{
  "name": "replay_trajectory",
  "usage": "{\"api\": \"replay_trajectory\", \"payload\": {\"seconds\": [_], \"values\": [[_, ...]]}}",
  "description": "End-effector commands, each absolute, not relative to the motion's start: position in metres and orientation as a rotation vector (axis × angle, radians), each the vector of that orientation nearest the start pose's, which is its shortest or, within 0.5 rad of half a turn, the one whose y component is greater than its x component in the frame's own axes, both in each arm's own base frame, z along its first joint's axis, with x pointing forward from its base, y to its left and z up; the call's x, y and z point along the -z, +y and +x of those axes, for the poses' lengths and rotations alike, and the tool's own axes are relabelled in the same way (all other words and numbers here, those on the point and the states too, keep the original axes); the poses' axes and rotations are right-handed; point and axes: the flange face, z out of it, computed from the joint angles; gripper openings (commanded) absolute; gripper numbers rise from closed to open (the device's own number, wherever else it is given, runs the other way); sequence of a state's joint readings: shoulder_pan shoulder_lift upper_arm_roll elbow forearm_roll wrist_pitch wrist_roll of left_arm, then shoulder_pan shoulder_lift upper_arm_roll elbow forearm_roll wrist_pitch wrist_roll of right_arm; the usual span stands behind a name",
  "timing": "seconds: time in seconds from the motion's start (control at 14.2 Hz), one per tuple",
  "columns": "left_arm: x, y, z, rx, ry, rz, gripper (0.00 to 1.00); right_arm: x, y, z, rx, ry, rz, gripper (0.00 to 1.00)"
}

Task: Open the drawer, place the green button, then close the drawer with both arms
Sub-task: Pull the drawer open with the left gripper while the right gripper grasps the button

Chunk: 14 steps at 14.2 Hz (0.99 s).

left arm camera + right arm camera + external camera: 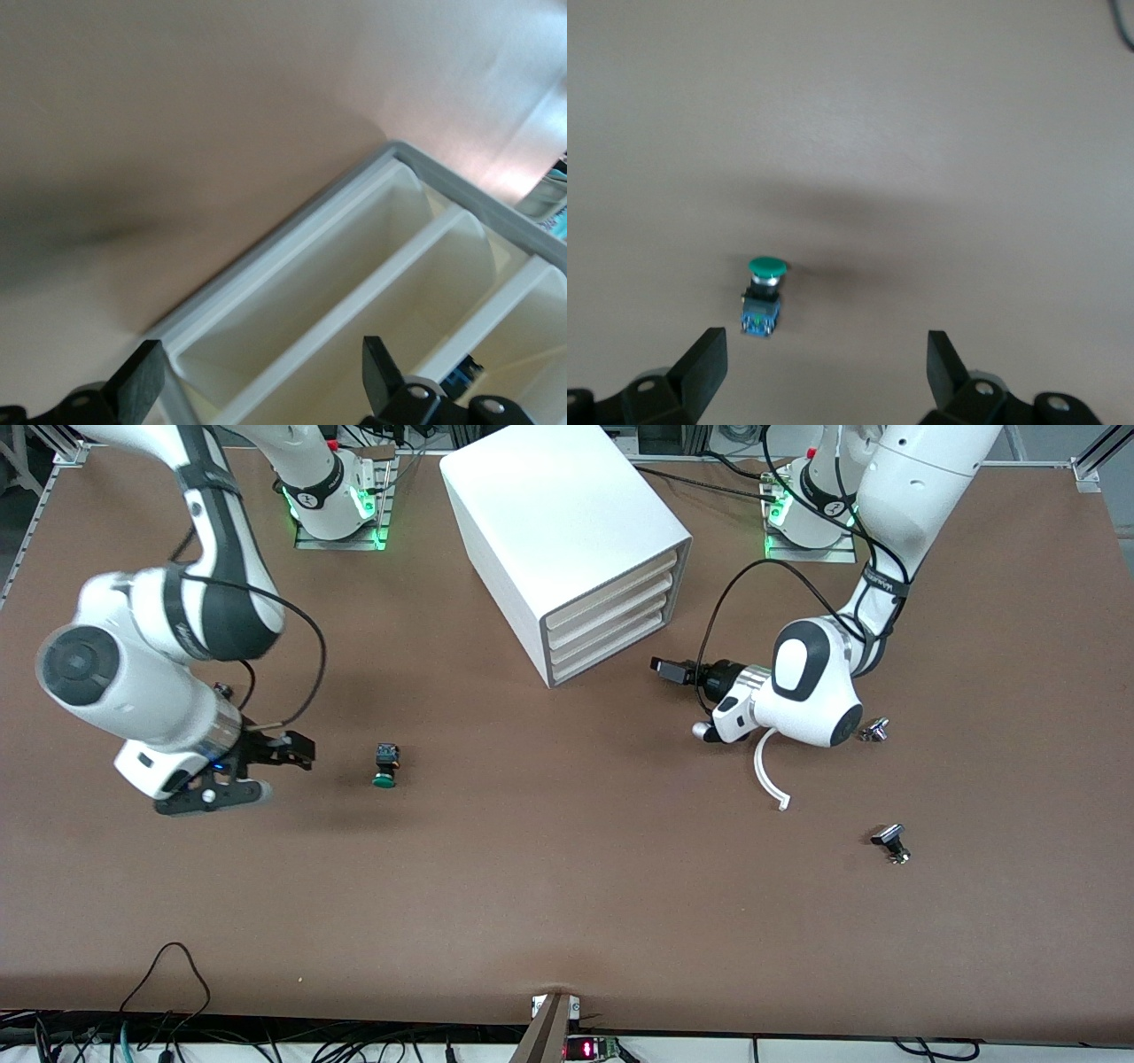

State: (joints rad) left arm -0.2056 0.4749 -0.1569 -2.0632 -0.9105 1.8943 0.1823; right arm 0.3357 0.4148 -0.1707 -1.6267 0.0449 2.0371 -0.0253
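The white cabinet (540, 522) stands at the table's robot side, with all four cream drawers shut. The lowest drawer (611, 648) also shows in the left wrist view (301, 301). My left gripper (666, 670) is open and empty, level with the drawer fronts and a short way in front of them; it also shows in the left wrist view (261, 381). The green-capped button (385, 766) lies on its side on the table toward the right arm's end. My right gripper (297, 751) is open and empty beside it, apart from it. In the right wrist view the button (764, 301) lies just ahead of the gripper (824, 367), toward one finger.
Two silvery knobs (874, 731) (890, 843) lie on the table toward the left arm's end. A white curved strip (769, 775) lies on the table, partly under the left wrist. A small dark part (223, 689) sits by the right arm's wrist. Cables run along the table's near edge.
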Motion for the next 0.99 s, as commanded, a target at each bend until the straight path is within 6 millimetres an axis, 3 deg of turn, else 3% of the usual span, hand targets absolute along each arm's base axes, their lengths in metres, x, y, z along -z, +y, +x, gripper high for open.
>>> {"api": "replay_trajectory", "payload": {"seconds": [0.0, 0.21, 0.28, 0.49, 0.63, 0.77, 0.85, 0.92], "values": [[-0.195, -0.27, 0.437, 0.861, 0.071, 2.212, 0.99, -0.345, 0.161, 0.667, 0.035, -0.341, -3.154, 1.0], [-0.187, -0.286, 0.418, 0.903, 0.071, 2.198, 0.99, -0.302, 0.207, 0.664, 0.071, -0.441, -3.145, 1.0], [-0.183, -0.292, 0.411, 0.91, 0.092, 2.186, 0.98, -0.297, 0.224, 0.66, 0.101, -0.455, -3.128, 1.0], [-0.175, -0.311, 0.396, 0.889, 0.09, 2.222, 0.9, -0.268, 0.228, 0.657, 0.065, -0.216, -3.125, 1.0], [-0.163, -0.318, 0.388, 0.905, 0.106, 2.22, 0.72, -0.252, 0.218, 0.646, 0.002, -0.169, -3.138, 1.0], [-0.162, -0.324, 0.385, 0.899, 0.099, 2.23, 0.21, -0.239, 0.202, 0.632, -0.033, -0.132, -3.145, 1.0], [-0.161, -0.322, 0.386, 0.898, 0.101, 2.231, 0.0, -0.236, 0.192, 0.624, -0.026, -0.082, -3.145, 1.0], [-0.162, -0.321, 0.388, 0.893, 0.097, 2.236, 0.0, -0.232, 0.186, 0.616, -0.012, -0.033, -3.144, 1.0]]}}
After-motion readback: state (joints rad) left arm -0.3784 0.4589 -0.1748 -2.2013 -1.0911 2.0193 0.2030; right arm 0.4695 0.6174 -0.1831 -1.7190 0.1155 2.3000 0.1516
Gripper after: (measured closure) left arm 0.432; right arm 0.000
